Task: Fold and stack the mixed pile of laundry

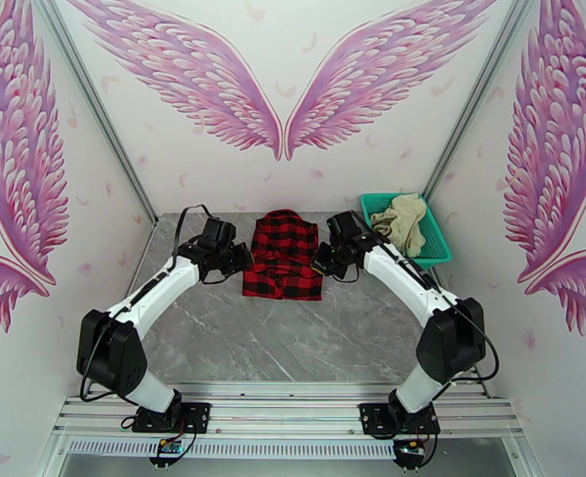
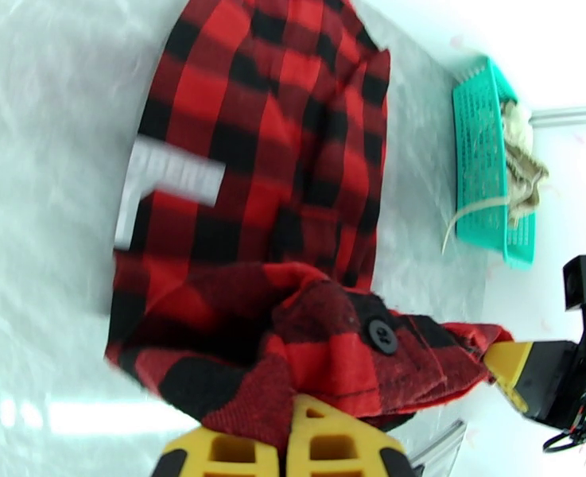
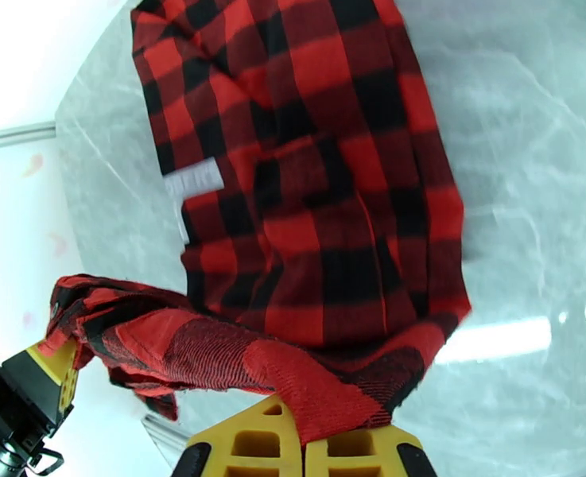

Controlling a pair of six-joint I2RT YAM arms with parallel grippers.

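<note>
Red-and-black check shirt (image 1: 283, 260), white label (image 2: 173, 178) illegible, in the pinch of left gripper (image 2: 289, 427) and right gripper (image 3: 302, 431)

Shirt (image 1: 283, 256): red-and-black buffalo check, big squares all over, with a white label (image 2: 169, 180) and one black button (image 2: 382, 334). My left gripper (image 2: 293, 419) shows yellow, and my right gripper (image 3: 302, 429) is the same yellow, with black behind. My arms (image 1: 165, 284) are white with black joints. Table (image 1: 293, 343): grey marble, pale veins. Basket (image 1: 440, 246): teal mesh. Cloth (image 1: 402, 220): plain cream. Walls (image 1: 293, 176) are white, painted with pink feathered wings (image 1: 189, 73) and scattered pink petals.
</note>
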